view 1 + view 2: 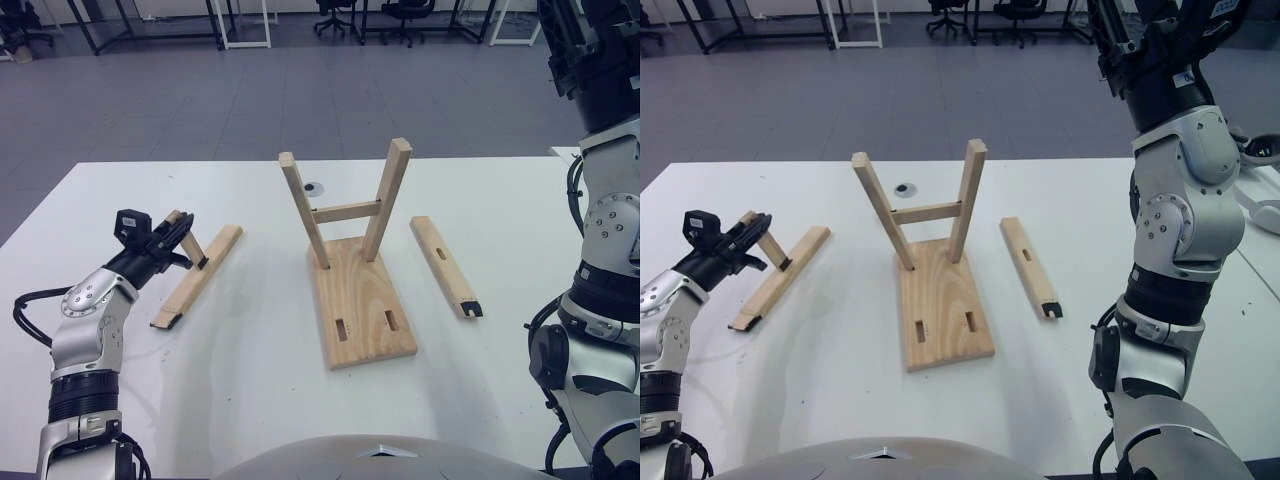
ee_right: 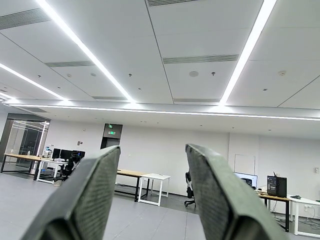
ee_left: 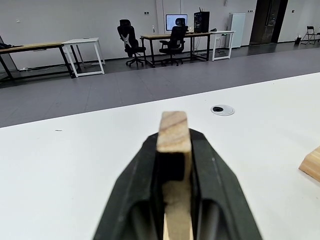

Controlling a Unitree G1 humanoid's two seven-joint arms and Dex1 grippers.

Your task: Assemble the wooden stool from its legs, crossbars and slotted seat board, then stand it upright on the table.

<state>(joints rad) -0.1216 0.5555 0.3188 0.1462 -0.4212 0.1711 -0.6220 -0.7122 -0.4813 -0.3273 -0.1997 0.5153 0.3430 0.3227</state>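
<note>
At table centre: the slotted seat board lies flat on the white table, with two legs and a crossbar already standing in its far slots as one frame.
Near slots: two slots at the board's near end are left open.
Left of the seat board: a loose leg lies flat; the left gripper is clamped on a second crossbar, whose lower end meets that leg. Whether it is seated in the leg's slot cannot be told.
Right of the seat board: another loose leg lies flat, untouched.
Right gripper: it is raised well above the seat board with its fingers spread apart, and nothing is held.
Step in hand: the second leg frame is judged to be under way, about halfway through the task.
Next move: the held crossbar should be let go and the left loose leg gripped, then the right loose leg joined and the frame set into the open slots.
Writing: none can be read on the wooden parts.
</note>
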